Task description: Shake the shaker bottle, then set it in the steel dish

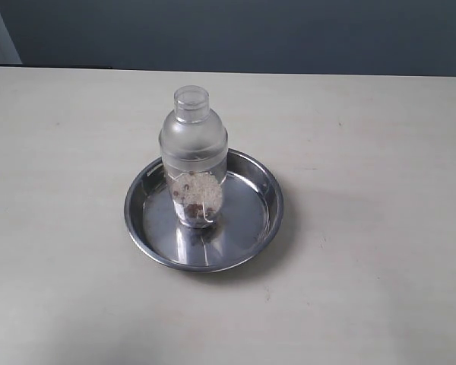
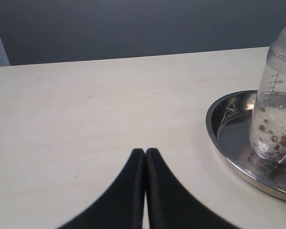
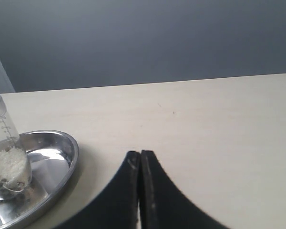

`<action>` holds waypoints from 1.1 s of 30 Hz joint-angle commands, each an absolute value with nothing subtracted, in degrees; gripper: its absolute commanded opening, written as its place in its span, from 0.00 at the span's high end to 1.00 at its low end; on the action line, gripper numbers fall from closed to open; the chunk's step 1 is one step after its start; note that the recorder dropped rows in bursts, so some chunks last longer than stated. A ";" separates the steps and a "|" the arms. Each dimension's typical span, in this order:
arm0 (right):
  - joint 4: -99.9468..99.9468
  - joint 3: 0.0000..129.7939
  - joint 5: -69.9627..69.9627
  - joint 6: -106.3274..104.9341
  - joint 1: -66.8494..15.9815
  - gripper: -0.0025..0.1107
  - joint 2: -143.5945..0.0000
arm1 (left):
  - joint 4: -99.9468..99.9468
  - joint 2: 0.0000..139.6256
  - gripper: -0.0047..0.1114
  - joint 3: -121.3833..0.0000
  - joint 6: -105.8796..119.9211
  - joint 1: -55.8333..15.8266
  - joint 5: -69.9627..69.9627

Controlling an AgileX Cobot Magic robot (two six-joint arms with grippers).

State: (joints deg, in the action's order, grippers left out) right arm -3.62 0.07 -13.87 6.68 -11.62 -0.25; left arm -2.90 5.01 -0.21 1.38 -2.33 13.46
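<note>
The clear shaker bottle [image 1: 193,160] stands upright inside the steel dish [image 1: 251,228], white and brown granules settled at its bottom. Neither arm shows in the exterior view. In the left wrist view the bottle [image 2: 276,114] and the dish [image 2: 219,125] lie off to one side, well apart from my left gripper [image 2: 145,151], whose black jaws are pressed together on nothing. The right wrist view has the bottle [image 3: 5,157] and dish [image 3: 66,148] at its edge, with my right gripper [image 3: 140,153] shut and empty over bare table.
A pale beige table [image 1: 380,152] spreads out round the dish on every side. Behind its far edge stands a dark grey wall [image 1: 251,30].
</note>
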 commanded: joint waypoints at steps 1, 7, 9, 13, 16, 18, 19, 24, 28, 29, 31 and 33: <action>-3.54 0.00 -13.09 6.68 -11.38 0.99 0.00 | -2.65 4.70 0.96 0.00 1.48 -2.21 12.79; -3.54 0.00 -13.09 6.68 -11.38 0.99 0.00 | -2.65 4.70 0.96 0.00 1.48 -2.21 12.79; -3.54 0.00 -13.09 6.68 -11.38 0.99 0.00 | -2.65 4.70 0.96 0.00 1.48 -2.21 12.79; -3.54 0.00 -13.09 6.68 -11.38 0.99 0.00 | -2.65 4.70 0.96 0.00 1.48 -2.21 12.79; -3.54 0.00 -13.09 6.68 -11.38 0.99 0.00 | -2.65 4.70 0.96 0.00 1.48 -2.21 12.79; -3.54 0.00 -13.09 6.68 -11.38 0.99 0.00 | -2.65 4.70 0.96 0.00 1.48 -2.21 12.79; -3.54 0.00 -13.33 6.68 -11.38 0.99 0.00 | -2.65 4.70 0.96 0.00 1.48 -2.21 12.79; -3.54 0.00 -13.18 6.68 -11.38 0.99 0.00 | -1.61 4.70 0.96 0.00 1.48 -2.21 12.79; -3.54 0.00 -13.18 6.68 -11.38 0.99 0.00 | -1.38 4.70 0.96 0.00 1.48 -2.21 12.79; -3.54 0.00 -13.18 6.68 -11.38 0.99 0.00 | -1.38 4.70 0.96 0.00 1.48 -2.21 12.79; -3.54 0.00 -13.18 6.68 -11.38 0.99 0.00 | -1.38 4.70 0.96 0.00 1.48 -2.21 12.79; -3.54 0.00 -13.18 6.68 -11.38 0.99 0.00 | -1.38 4.70 0.96 0.00 1.48 -2.21 12.79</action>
